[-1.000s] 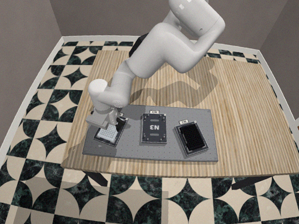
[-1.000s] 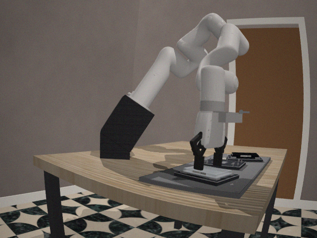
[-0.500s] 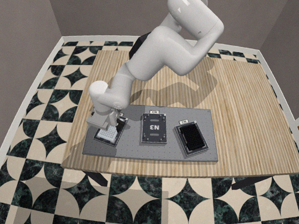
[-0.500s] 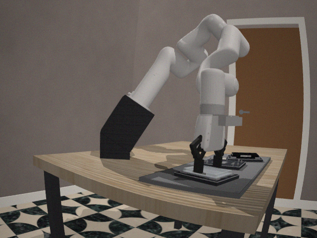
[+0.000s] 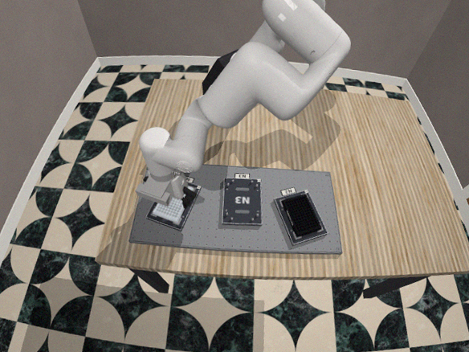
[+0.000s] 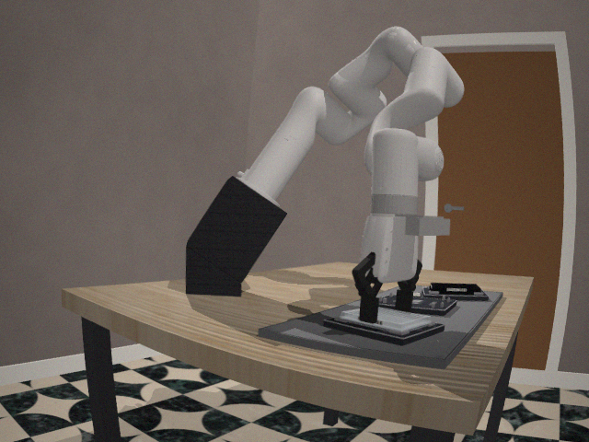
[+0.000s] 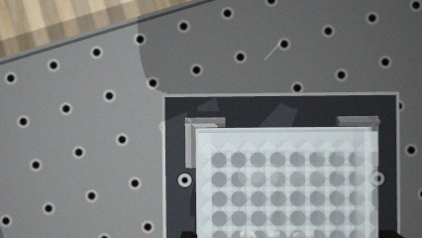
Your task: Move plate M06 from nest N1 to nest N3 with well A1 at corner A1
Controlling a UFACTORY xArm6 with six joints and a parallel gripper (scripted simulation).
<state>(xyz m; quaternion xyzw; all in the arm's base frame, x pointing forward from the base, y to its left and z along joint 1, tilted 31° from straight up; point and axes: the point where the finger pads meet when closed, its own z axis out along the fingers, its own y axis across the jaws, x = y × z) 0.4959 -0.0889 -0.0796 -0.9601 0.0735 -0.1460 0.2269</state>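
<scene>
The white well plate M06 (image 5: 167, 212) lies in the dark nest N1 at the left end of the grey deck (image 5: 237, 209). My gripper (image 6: 386, 304) is open and stands low over this plate, one black finger on each long side, apart from it. In the wrist view the plate (image 7: 284, 183) fills the lower middle, seated between the nest's corner locators (image 7: 204, 124). The empty nest N3 (image 5: 242, 201) sits mid-deck with its sign (image 5: 242, 175) behind it. The black plate M09 (image 5: 302, 215) lies in nest N2 at the right. The labels on the plates are not readable.
The arm's black base (image 6: 228, 238) stands at the back of the wooden table (image 5: 294, 153). The arm's forearm reaches over the deck's left end. A brown door (image 6: 499, 190) is behind the table.
</scene>
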